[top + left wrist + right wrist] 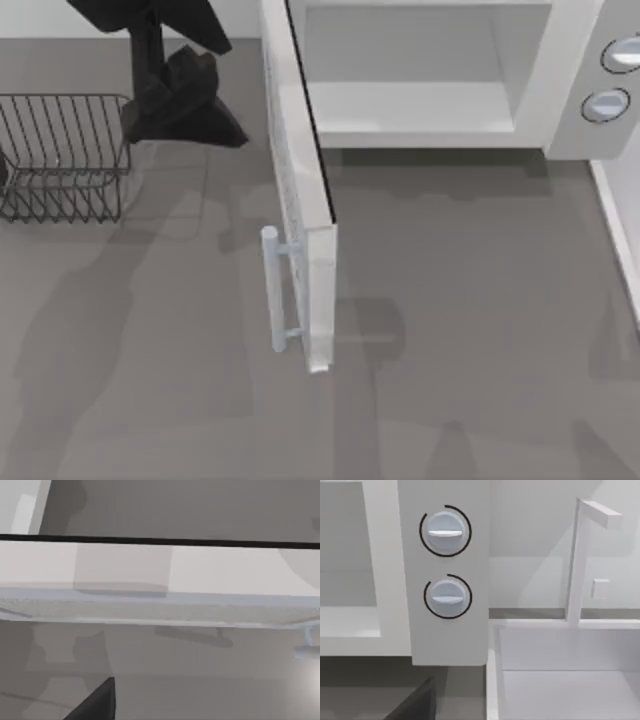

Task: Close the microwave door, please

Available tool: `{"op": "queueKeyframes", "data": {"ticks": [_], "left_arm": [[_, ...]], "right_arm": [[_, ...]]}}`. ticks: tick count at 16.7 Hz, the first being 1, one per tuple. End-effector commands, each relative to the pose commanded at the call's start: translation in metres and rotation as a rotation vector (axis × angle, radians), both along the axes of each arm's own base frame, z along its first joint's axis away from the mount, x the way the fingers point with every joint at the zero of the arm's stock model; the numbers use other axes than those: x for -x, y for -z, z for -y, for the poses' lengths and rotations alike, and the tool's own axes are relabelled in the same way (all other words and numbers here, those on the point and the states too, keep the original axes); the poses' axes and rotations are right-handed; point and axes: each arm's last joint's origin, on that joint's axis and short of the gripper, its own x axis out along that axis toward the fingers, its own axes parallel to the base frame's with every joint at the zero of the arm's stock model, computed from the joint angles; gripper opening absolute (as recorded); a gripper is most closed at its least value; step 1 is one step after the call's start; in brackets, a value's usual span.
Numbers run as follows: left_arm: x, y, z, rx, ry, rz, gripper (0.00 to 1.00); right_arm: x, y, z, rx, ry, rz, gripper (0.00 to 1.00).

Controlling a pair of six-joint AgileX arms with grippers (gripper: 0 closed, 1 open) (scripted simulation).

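Observation:
The white microwave stands at the back of the table with its pale cavity exposed and two grey-blue knobs on its right panel. The microwave door stands wide open, swung out toward the table's front, with its pale bar handle on the left face. My left gripper is a dark shape at the back left, left of the door and apart from it. In the left wrist view the door runs across as a long white slab. My right gripper faces the knob panel.
A dark wire rack sits at the far left, close to my left arm. A white sink with a white faucet lies right of the microwave. Grey tabletop spreads in front of the open cavity.

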Motion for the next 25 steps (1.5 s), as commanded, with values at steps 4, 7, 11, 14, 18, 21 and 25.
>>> {"op": "queueKeyframes", "data": {"ticks": [4,7,11,14,18,21,25], "left_arm": [[-0.002,0.008,0.005,0.000,0.000,0.000,1.00],[-0.005,0.030,0.018,0.000,0.000,0.001,1.00],[-0.007,0.063,0.037,0.001,0.000,0.002,1.00],[-0.006,0.069,0.040,0.000,0.000,0.000,1.00],[-0.006,0.069,0.040,0.000,0.000,0.000,0.85],[-0.006,0.069,0.040,0.000,0.000,0.000,0.62],[-0.006,0.069,0.040,0.000,0.000,0.000,0.32]], "right_arm": [[0.000,0.000,0.000,0.000,0.000,0.000,1.00],[0.000,0.000,0.000,0.000,0.000,0.000,1.00],[0.000,0.000,0.000,0.000,0.000,0.000,1.00],[0.000,0.000,0.000,0.000,0.000,0.000,1.00],[0.000,0.000,0.000,0.000,0.000,0.000,1.00],[0.000,0.000,0.000,0.000,0.000,0.000,1.00],[0.000,0.000,0.000,0.000,0.000,0.000,1.00]]}}
